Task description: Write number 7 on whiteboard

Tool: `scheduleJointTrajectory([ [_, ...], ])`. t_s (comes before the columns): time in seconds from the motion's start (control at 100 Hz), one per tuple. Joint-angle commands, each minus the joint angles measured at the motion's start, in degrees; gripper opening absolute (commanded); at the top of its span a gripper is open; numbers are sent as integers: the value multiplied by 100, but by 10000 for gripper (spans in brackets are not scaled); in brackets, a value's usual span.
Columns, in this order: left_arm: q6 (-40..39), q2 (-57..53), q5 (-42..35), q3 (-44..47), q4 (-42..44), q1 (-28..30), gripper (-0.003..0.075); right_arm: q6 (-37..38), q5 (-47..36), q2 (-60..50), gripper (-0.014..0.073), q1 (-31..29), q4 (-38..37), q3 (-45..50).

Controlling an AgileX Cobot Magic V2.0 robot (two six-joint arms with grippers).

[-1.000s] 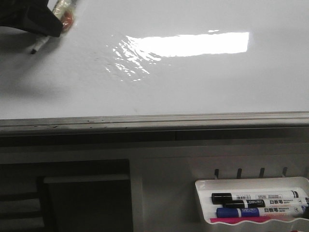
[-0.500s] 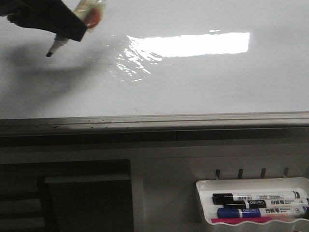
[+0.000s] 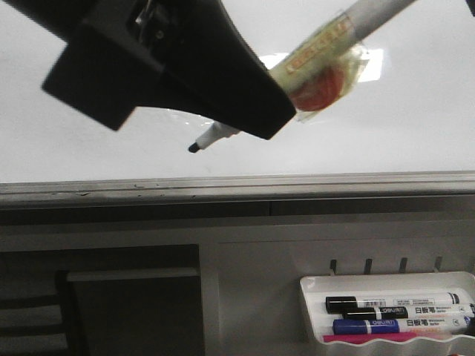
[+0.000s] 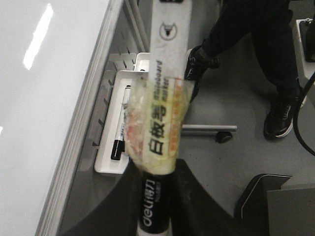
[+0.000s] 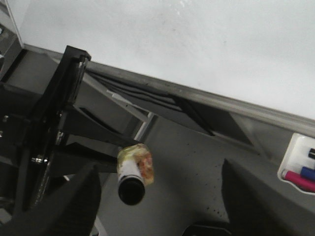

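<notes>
The whiteboard point(image 3: 386, 126) is a glossy white board with a grey metal bottom edge point(image 3: 237, 185). It also shows in the left wrist view point(image 4: 44, 98) and the right wrist view point(image 5: 197, 44). I see no stroke of the number 7 on it. My left gripper point(image 3: 249, 111) is shut on a whiteboard marker point(image 3: 326, 55) wrapped in yellowish tape. It is large and close in the front view. The marker's dark tip point(image 3: 194, 147) is low over the board, and contact cannot be told. In the left wrist view the black fingers point(image 4: 194, 196) clamp the marker point(image 4: 157, 191). My right gripper point(image 5: 160, 196) is open and empty.
A small white marker tray point(image 3: 312, 285) hangs below the board at the right with black, blue and pink markers point(image 3: 393, 304). It also shows in the left wrist view point(image 4: 106, 164). A person's legs and shoes point(image 4: 283, 118) stand on the grey floor. The left arm point(image 5: 54, 132) shows in the right wrist view.
My left gripper has moved from the board's upper left to the right and nearer the camera. The marker tip now sits lower and nearer the board's middle.
</notes>
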Motion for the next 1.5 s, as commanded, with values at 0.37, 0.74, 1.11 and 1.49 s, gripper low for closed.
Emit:
scheduleJointTrajectory([
  [0.37,-113,-124,-857,-157,-227,-420,-20,-483,840,660,409,9,797,-270],
  [0.74,-113,-124,-918,-157,-458,-420,-19,-818,906,673,-66,9,884,-270],
  [1.11,-113,-448,-1111,-157,-1215,-184,560,-1006,746,638,-60,9,884,-270],
  [1.49,-113,-1656,-1198,86,-2348,1645,564,-1419,-1211,-526,-60,9,960,152],
])
